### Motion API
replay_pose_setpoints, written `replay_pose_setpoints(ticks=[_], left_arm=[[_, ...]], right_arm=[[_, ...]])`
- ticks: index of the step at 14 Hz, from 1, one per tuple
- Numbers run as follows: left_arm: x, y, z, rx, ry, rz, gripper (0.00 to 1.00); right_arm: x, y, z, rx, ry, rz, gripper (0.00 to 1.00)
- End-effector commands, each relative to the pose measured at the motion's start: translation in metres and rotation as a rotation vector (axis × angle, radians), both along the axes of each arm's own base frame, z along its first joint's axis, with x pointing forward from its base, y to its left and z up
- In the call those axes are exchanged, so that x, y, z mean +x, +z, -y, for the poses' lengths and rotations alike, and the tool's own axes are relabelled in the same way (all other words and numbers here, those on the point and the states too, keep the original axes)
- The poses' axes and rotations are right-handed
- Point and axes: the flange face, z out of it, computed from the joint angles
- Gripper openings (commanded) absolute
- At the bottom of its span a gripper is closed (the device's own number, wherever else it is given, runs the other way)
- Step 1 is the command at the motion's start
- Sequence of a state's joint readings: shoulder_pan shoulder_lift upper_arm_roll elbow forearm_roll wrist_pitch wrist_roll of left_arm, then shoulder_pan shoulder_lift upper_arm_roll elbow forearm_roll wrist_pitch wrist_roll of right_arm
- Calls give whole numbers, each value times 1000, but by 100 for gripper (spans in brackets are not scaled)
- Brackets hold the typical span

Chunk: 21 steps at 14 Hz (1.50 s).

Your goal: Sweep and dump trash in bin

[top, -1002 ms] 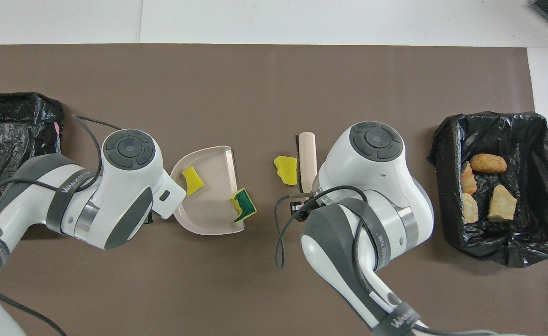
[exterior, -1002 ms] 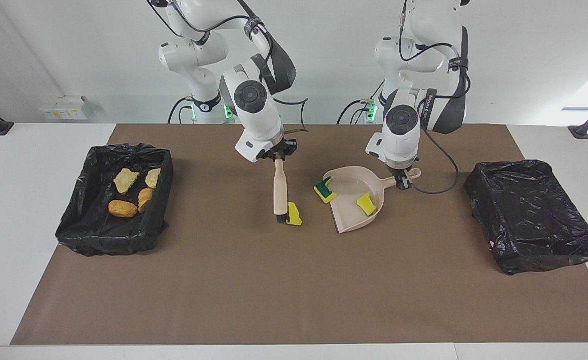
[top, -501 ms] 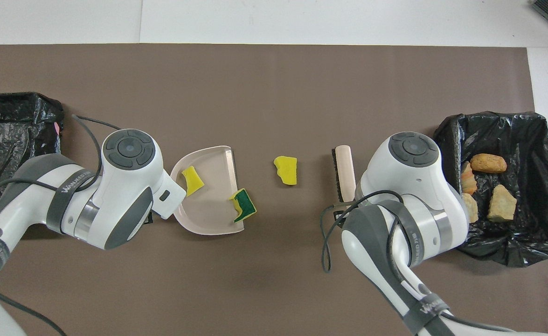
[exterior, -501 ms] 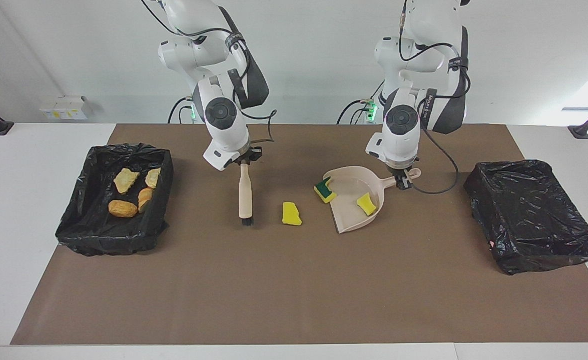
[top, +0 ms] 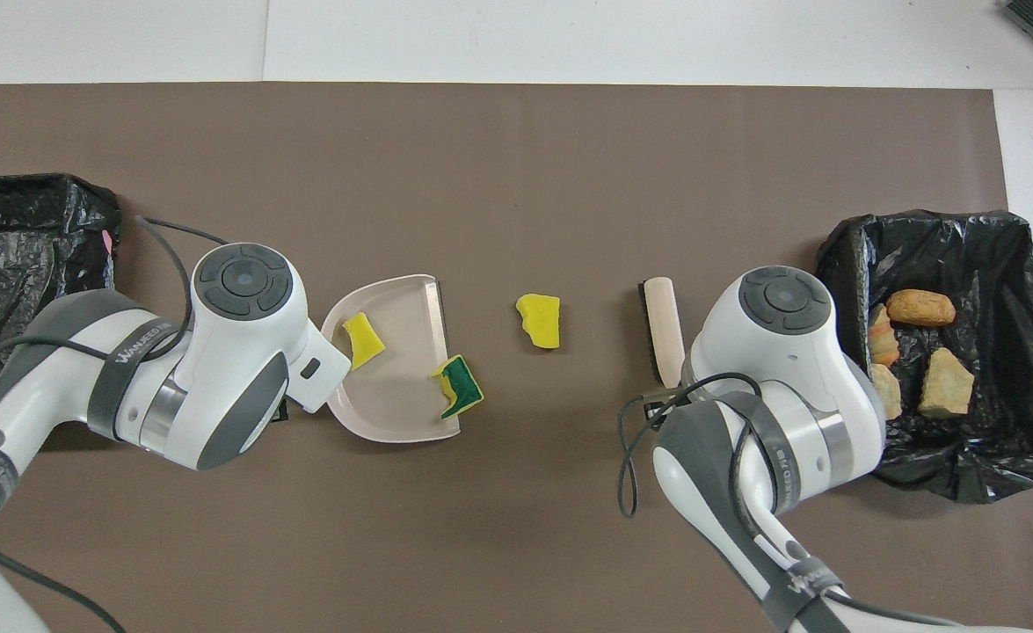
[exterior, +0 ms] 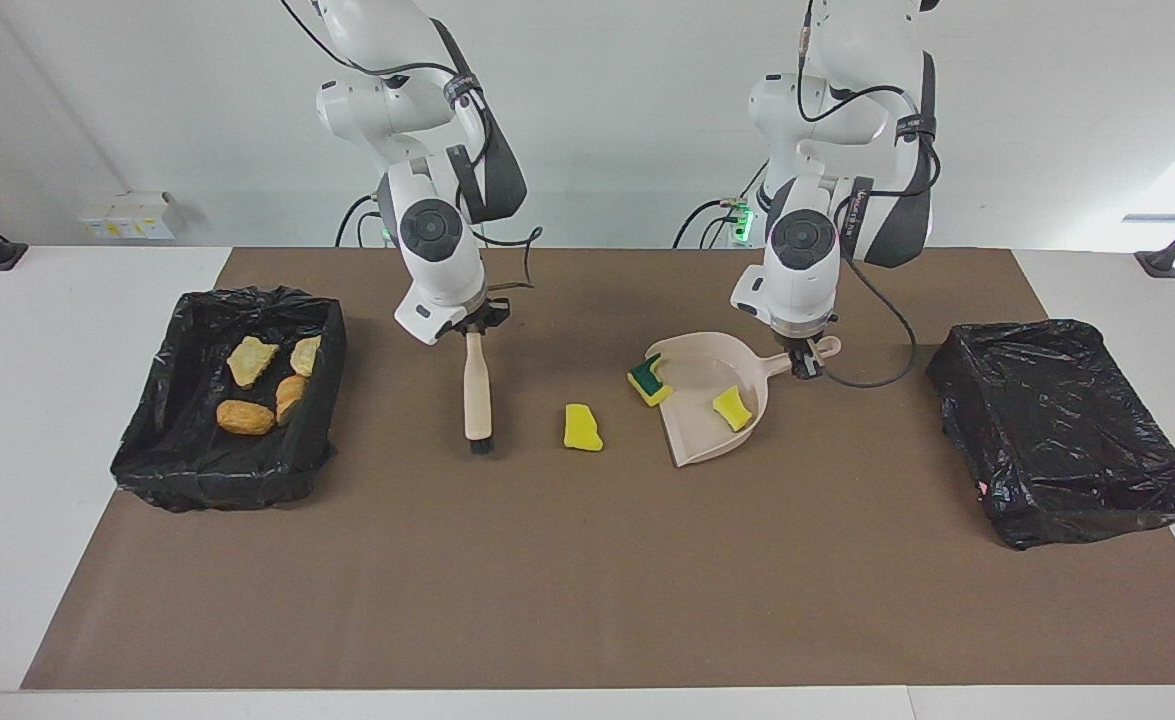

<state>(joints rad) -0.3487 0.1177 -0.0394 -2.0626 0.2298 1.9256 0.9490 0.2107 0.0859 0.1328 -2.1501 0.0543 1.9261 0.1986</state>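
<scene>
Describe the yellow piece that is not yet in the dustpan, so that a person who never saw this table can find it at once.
Start at the brown mat and find the beige dustpan near its middle. The loose yellow sponge piece lies flat on the mat between the dustpan and the brush. Unlike the two sponge pieces at the dustpan, it touches nothing and shows no green.

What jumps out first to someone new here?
The lone yellow sponge piece on the brown mat, between the brush held by the right gripper and the beige dustpan held by the left gripper. Two more sponge scraps sit at the pan; four bread chunks lie in the bin at the right arm's end.
</scene>
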Motion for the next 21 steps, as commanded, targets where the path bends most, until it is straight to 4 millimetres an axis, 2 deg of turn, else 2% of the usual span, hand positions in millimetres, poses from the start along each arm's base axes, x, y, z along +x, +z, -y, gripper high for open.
replay_pose_setpoints(ticks=[1,3,5,6,10,14,19,21], left_arm=[[-9,4,1,-9,11,3,0],[-9,4,1,-9,11,3,0],[-9,4,1,-10,10,5,0],[-9,4,1,-10,10,5,0],[-9,4,1,-10,10,5,0],[-10,4,1,-9,10,3,0],[-10,4,1,-10,10,5,0],[-10,4,1,-10,10,5,0]], right_arm=[[-11,-18,-16,-9,43,31,0],[-11,-34,-43,1,44,50,0],[-14,-28,-71,21,83,60,0],[-18,-31,-90,48,89,50,0],[-12,-48,-156,79,59,42,0],[-29,-38,-220,187,-22,34,0],[-45,-29,-264,390,-228,17,0],[-58,-22,-278,406,-256,-6,0]])
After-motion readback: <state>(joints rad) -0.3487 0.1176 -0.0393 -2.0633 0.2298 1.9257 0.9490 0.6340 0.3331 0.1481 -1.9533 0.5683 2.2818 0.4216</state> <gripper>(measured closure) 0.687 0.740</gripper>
